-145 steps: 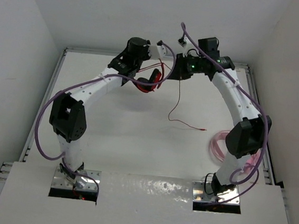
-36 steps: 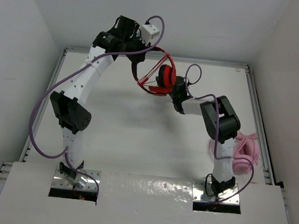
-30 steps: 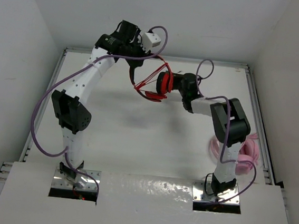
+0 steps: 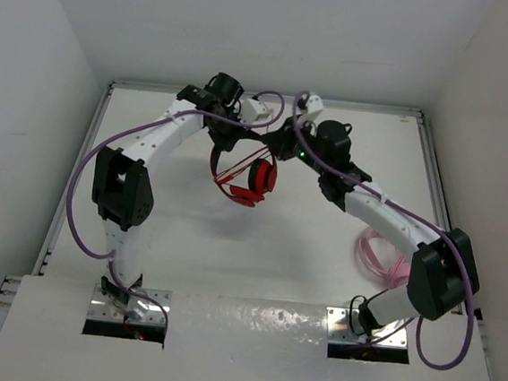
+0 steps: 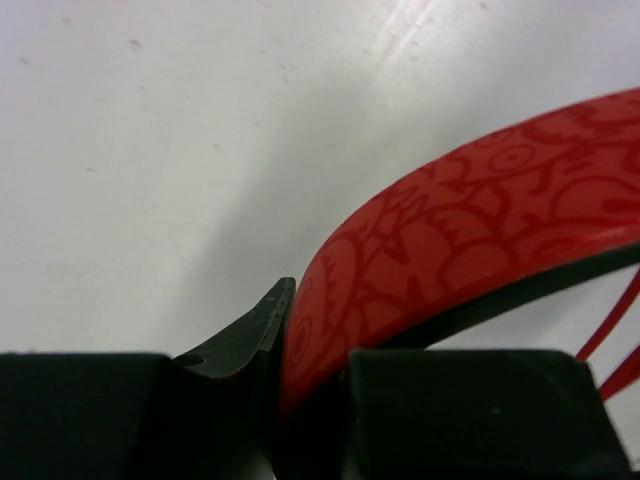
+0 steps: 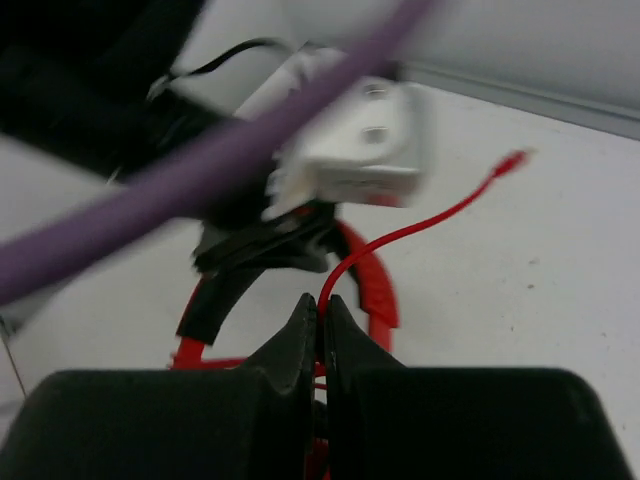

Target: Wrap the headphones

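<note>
The red headphones (image 4: 253,181) hang above the middle of the table with their ear cups down. My left gripper (image 4: 230,137) is shut on the top of the headband (image 5: 450,230), which fills the space between its fingers (image 5: 255,330). Several strands of the thin red cable (image 4: 231,172) cross between the cups. My right gripper (image 4: 279,141) sits just right of the left one, shut on the cable (image 6: 420,222). The cable's free end with the plug (image 6: 513,158) sticks out past the closed tips (image 6: 322,305). The headband (image 6: 372,285) lies just beyond them.
Pale pink headphones with a pink cable (image 4: 379,253) lie on the table at the right, partly under my right forearm. A raised rail (image 4: 85,152) borders the table at left, back and right. The left wrist camera block (image 6: 350,150) is close in front of my right gripper.
My left gripper has come down and nearer with the headphones. My right gripper has moved only a little and holds the cable just behind the headband.
</note>
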Controlling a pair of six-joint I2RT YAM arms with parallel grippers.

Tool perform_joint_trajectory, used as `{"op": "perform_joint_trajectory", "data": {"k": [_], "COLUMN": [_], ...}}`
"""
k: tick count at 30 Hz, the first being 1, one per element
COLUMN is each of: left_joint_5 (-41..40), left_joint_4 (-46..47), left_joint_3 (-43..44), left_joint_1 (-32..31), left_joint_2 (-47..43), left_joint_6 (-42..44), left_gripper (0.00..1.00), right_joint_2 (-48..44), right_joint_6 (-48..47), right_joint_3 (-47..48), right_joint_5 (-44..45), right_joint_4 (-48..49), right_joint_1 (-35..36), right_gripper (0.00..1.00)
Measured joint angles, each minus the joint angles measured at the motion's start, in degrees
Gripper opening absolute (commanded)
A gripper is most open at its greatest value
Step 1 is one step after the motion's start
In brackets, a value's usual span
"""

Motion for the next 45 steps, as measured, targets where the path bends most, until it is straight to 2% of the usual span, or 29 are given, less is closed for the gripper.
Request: {"op": "perform_joint_trajectory", "data": {"k": [5,10,17,20,26,32,39,42,45], "left_joint_5": [3.87,6.82,5.97,4.39,2.73,1.92,0.46,0.57,0.61], "left_joint_4": [-3.39,-5.88,-6.71,-6.21,-5.95,-5.25,-4.31,-4.09,-4.83], "left_joint_3": [-1.51,-2.01,-2.47,-3.43,-4.0,-3.98,-2.8,-1.51,-0.96], "left_joint_1": [0.0,0.0,-0.07,-0.15,-1.73,-3.1,-3.34,-3.58,-4.09], "left_joint_2": [-0.07,-0.07,-0.07,-0.07,-0.07,-0.07,-0.07,-0.07,-0.07], "left_joint_6": [1.64,3.19,4.35,4.74,5.33,7.21,6.47,6.16,6.51], "left_gripper": [0.0,0.0,0.0,0.0,0.0,0.0,0.0,0.0,0.0], "right_joint_2": [-2.82,-2.86,4.39,6.43,7.19,8.31,1.25,-4.5,-7.3], "right_joint_6": [-21.07,-38.53,-55.39,-60.13,-64.24,-62.53,-55.01,-53.55,-54.16], "right_joint_3": [2.43,7.89,20.57,21.81,21.55,21.11,9.92,4.11,2.1], "right_joint_5": [-3.23,-0.79,8.44,9.86,9.53,10.14,11.43,15.23,18.6], "right_joint_4": [-13.29,-28.24,-43.87,-47.1,-47.98,-47.45,-38.73,-33.7,-29.59], "right_joint_1": [8.66,15.67,25.35,28.89,30.1,29.73,22.01,17.92,14.32], "right_gripper": [0.0,0.0,0.0,0.0,0.0,0.0,0.0,0.0,0.0]}}
